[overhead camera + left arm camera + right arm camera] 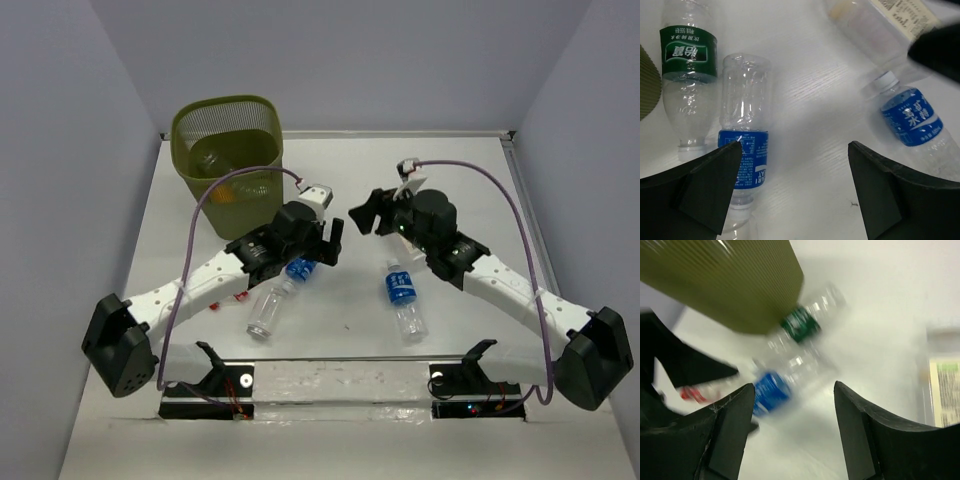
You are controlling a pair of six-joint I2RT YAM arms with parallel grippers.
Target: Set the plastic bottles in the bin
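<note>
The left gripper [795,167] hangs well above the white table [805,90], its two black fingers [715,185] spread wide with nothing between them. A clear plastic bottle with a blue label [746,145] lies flat on the table, its neck end visible beside one finger. Just beside it, parallel, lies a clear bottle with a green label [687,75], and past that we catch only a sliver of the olive-green mesh bin [646,85]. Well apart on the other side lies a second blue-labelled bottle with a white cap [912,117], cut off by the frame edge. Above it a pale-labelled clear bottle [880,25] is blurred and partly behind a dark shape.

From overhead, the left arm [215,270] stretches from its base toward the table's middle. The right gripper [362,212] faces it from nearby. Its wrist view is badly blurred, yet we can tell its fingers [725,430] are parted and empty.

Only the overhead view looks into the bin, where we make out clear bottles and something orange [225,195]. There the left arm covers the green-labelled bottle.
</note>
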